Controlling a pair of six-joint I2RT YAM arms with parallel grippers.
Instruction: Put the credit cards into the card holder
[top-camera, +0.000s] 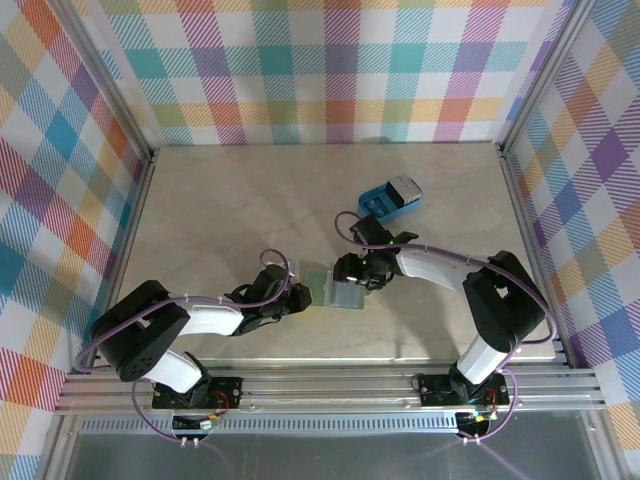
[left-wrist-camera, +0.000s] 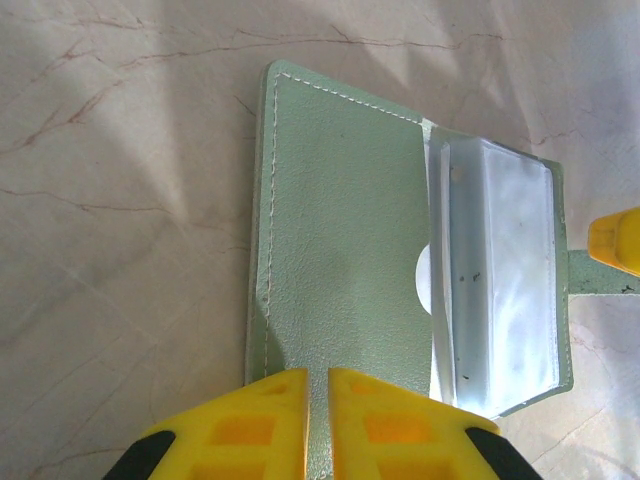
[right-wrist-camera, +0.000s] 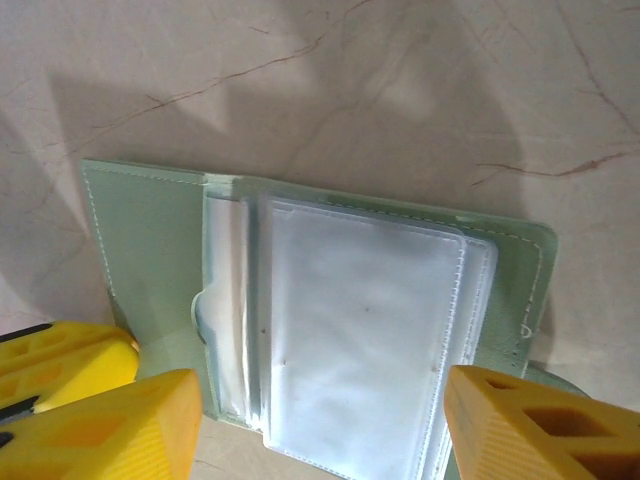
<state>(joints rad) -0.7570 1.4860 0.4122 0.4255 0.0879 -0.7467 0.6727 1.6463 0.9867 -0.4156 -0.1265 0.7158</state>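
Your left gripper (left-wrist-camera: 318, 405) is pinched closed on the near edge of the card holder (left-wrist-camera: 340, 250), its two yellow fingers pressed together over the sage-green cover. Your right gripper (right-wrist-camera: 322, 385) stands spread astride the holder with nothing between its fingers but the clear sleeves (right-wrist-camera: 370, 330); whether its pads touch the holder's edges, you cannot tell. The holder lies opened flat on the table (top-camera: 230, 210), between the two grippers at the middle near side. Its long axis runs left to right from one gripper to the other: green cover toward the left arm, sleeves toward the right. What your coming move turns on, as I judge it, is that the blue tray (top-camera: 375, 205) sits just beyond the right gripper, farther and slightly right. The credit cards (top-camera: 406, 187) rest at its far right end, a grey-white face uppermost. So the right arm is much the nearer, and its free fingers suit the fetch while the left keeps the holder pinned. The sleeves look pale and cloudy, and you cannot tell whether a card is already inside. A half-moon notch (left-wrist-camera: 424, 282) marks the cover pocket's mouth, facing the sleeves. No brand, label or writing is legible.
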